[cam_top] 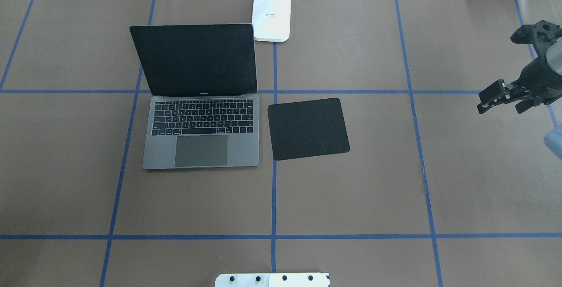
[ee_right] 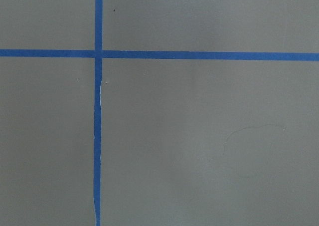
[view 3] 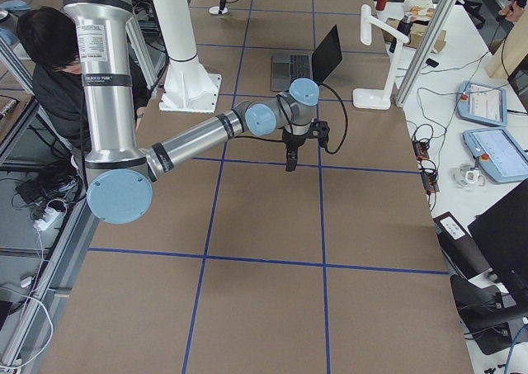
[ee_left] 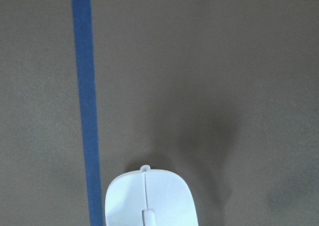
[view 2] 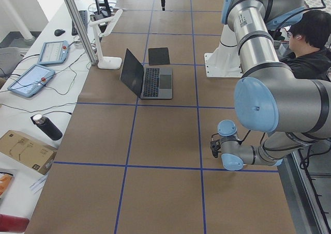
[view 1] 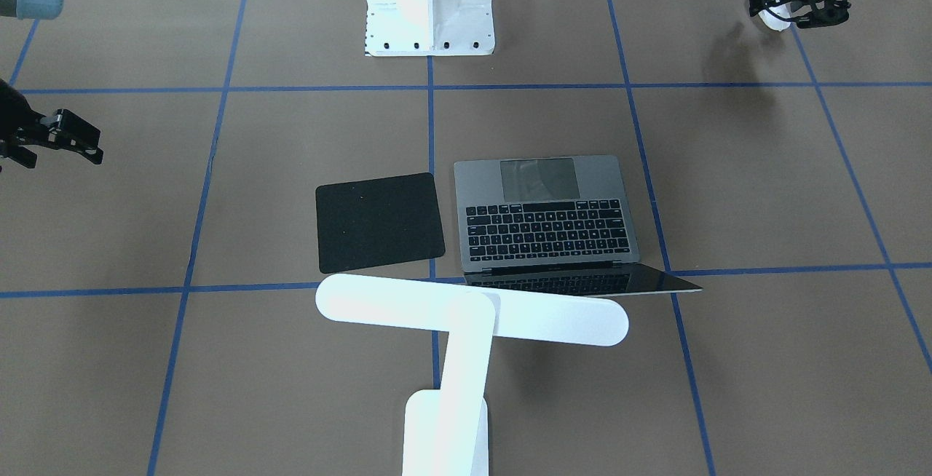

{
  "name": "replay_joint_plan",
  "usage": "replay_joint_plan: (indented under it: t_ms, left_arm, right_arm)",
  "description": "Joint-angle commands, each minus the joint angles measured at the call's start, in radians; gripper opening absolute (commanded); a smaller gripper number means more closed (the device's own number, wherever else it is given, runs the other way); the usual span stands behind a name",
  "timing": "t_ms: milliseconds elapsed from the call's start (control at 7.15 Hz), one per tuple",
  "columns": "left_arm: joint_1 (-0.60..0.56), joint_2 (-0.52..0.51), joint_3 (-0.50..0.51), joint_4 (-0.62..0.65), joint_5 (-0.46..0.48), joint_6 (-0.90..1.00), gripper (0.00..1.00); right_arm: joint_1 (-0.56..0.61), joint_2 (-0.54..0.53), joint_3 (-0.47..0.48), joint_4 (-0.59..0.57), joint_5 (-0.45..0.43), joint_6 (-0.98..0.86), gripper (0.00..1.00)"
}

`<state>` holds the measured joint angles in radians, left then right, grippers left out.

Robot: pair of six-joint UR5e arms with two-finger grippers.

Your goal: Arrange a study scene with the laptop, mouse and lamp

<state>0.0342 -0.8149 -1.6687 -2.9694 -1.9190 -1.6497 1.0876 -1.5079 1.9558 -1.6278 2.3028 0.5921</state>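
Observation:
The laptop (cam_top: pixel 199 146) lies open left of the table's middle, its dark screen upright; it also shows in the front view (view 1: pixel 546 214). The lamp (view 1: pixel 473 312) stands at the table's far edge, its bar head over the laptop's screen edge and its base (cam_top: pixel 272 17) on the table. My left gripper (view 1: pixel 783 14) is open a little above the white mouse, which lies on the table near the robot's side. The mouse fills the bottom of the left wrist view (ee_left: pixel 149 198). My right gripper (cam_top: pixel 491 100) hangs empty and open, far to the right.
A flat black mouse pad (cam_top: pixel 307 129) lies just right of the laptop. The white ribbed robot pedestal (view 1: pixel 429 10) stands at the near middle edge. Blue tape lines cross the brown table. A person (view 2: pixel 310 43) sits beside the robot.

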Motion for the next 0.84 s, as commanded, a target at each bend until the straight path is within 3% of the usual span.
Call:
replay_joint_plan:
  t_ms: [0, 699]
  left_arm:
    - [0.004, -0.001, 0.004, 0.000, 0.000, -0.001, 1.00]
    - [0.062, -0.003, 0.004, 0.000, 0.000, -0.036, 1.00]
  right_arm:
    - [-0.002, 0.000, 0.000, 0.000, 0.000, 0.000, 0.99]
    - [-0.002, 0.000, 0.002, 0.000, 0.000, -0.002, 0.99]
